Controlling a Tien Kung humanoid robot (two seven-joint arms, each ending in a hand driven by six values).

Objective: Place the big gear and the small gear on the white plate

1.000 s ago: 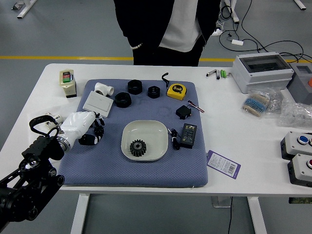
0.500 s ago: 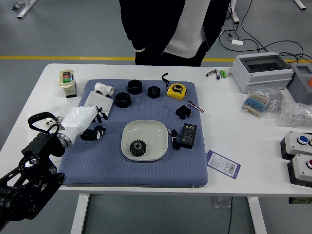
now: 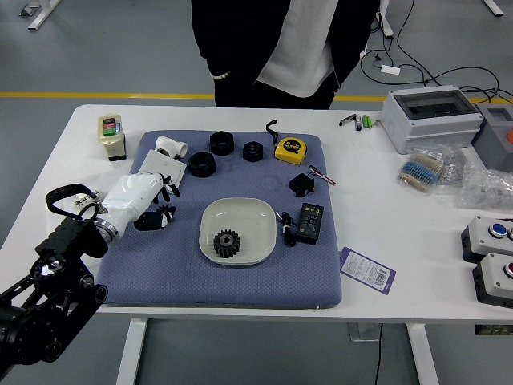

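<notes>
Reaching over the blue mat (image 3: 216, 289) with the left hand (image 3: 149, 192), fingers wide apart — maybe to get round a gear, with nothing seen in the grip. Lying flat on the white plate (image 3: 267, 228), near its front left edge: one black gear (image 3: 227, 243), perhaps set to one side to leave room for another. Cannot tell if big or small, nor where to find the other. To count: one plate, one gear, three black rings (image 3: 202, 164), one yellow tape measure (image 3: 290, 150), one person (image 3: 276, 48), hands hidden.
</notes>
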